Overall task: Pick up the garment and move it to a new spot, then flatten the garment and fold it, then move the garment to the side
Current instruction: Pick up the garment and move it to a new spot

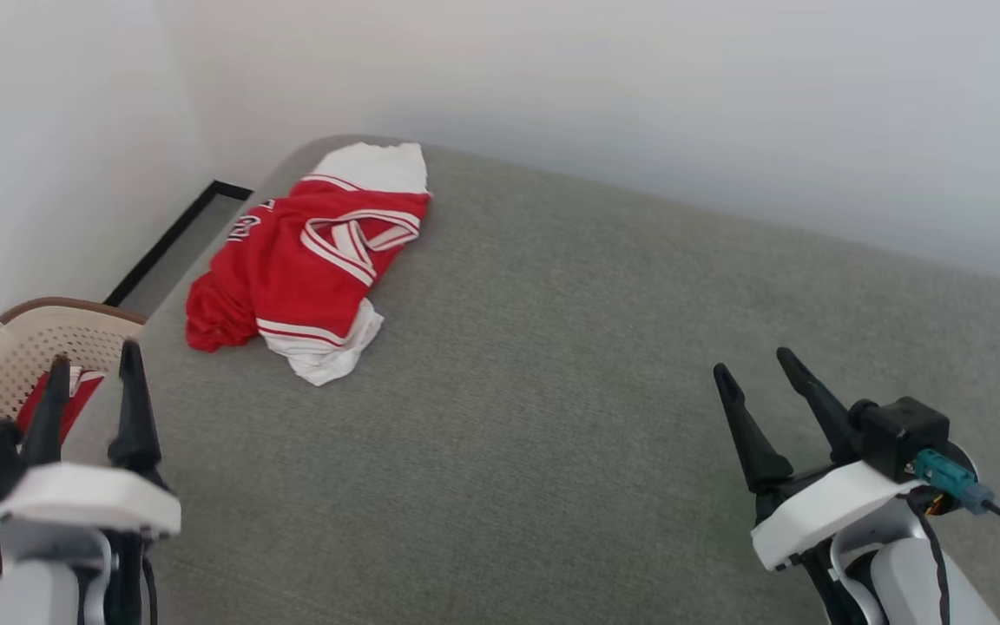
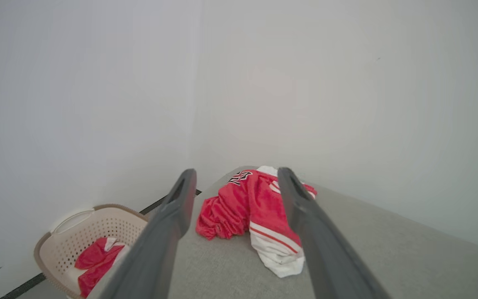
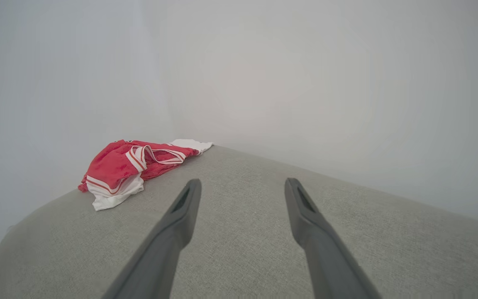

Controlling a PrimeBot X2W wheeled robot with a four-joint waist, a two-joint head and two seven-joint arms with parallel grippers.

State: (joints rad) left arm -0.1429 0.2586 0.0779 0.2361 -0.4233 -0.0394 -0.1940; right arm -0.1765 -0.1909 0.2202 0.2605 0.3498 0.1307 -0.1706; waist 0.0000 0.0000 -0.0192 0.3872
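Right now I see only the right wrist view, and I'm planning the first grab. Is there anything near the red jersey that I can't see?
Observer: Yes. A beige perforated basket stands beside the left edge of the grey surface, nearer the robot than the garment.
Operator: Is the basket empty?
Observer: No, a smaller red-and-white cloth lies inside it.
Operator: Where is the left gripper?
Observer: The left gripper is open and holds nothing. In the head view it is in front of the basket, well short of the garment.
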